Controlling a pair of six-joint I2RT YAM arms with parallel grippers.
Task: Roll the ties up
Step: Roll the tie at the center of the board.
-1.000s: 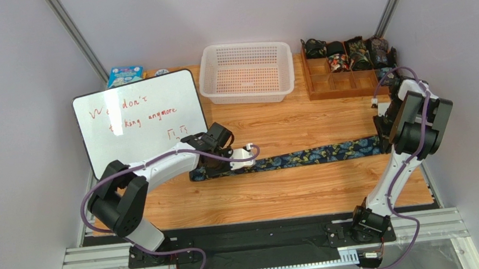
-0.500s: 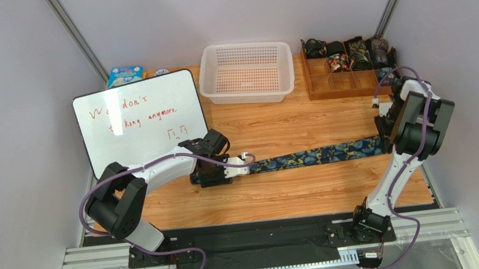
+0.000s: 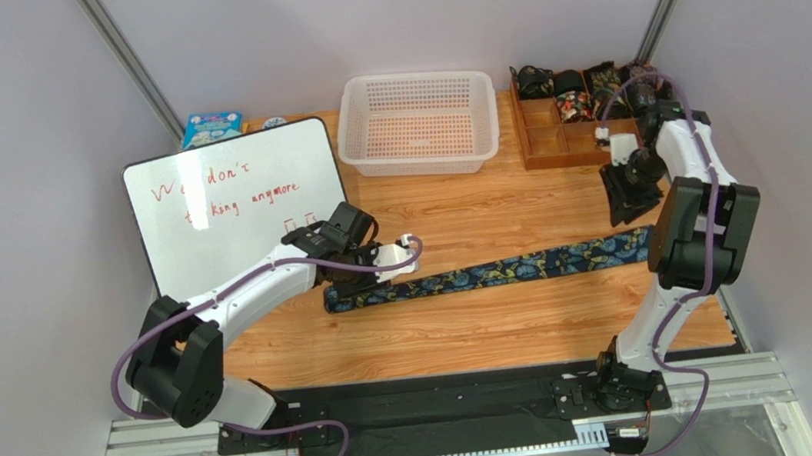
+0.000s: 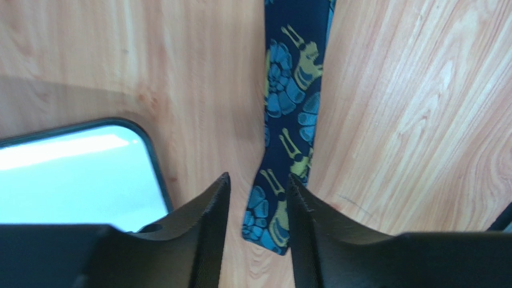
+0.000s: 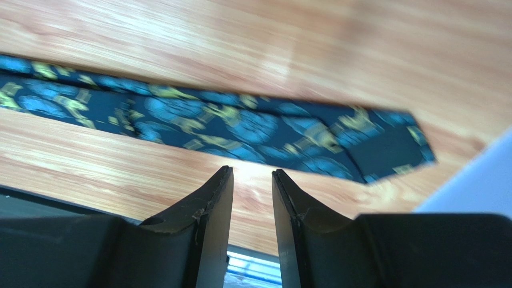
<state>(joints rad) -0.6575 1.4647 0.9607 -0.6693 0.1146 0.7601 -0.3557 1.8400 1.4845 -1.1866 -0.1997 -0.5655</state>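
We read red handwriting on the whiteboard [image 3: 239, 202]: top line starts with a "W", then a faint patch, then "don't"; second line has a faint start, then "king anymore"; small marks below, unreadable; blue box [image 3: 211, 126] behind has print too small for us

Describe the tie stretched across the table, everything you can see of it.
The tie is a long, narrow strip of dark fabric printed with blue flower-like shapes and yellowish animal-like figures. It lies flat and unrolled on the wooden table, running left to right, its broader pointed end on the right. Its narrower pointed end lies under the left gripper, showing between the open fingers; whether they touch it is unclear.
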